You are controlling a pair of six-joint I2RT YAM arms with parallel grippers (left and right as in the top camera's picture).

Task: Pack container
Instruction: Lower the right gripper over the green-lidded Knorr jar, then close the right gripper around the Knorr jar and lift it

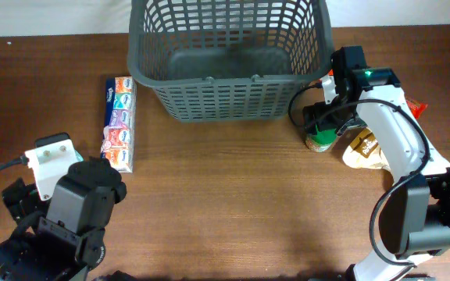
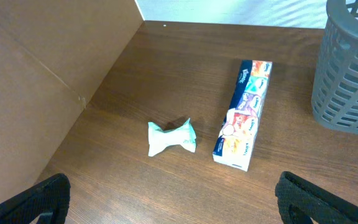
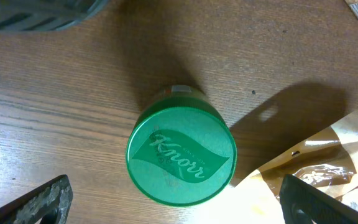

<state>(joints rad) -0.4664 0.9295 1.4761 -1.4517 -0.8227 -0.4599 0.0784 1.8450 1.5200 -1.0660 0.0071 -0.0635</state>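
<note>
While the right hand (image 3: 179,205) hangs wide open and empty over the jar (image 3: 180,155) mid-frame, an off-centre close could topple it.

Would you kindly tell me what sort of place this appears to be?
Likely a robot test bench staged for grocery packing: a brown wood-grain table, a large dark grey slotted plastic basket, and a green-lidded Knorr jar.
</note>
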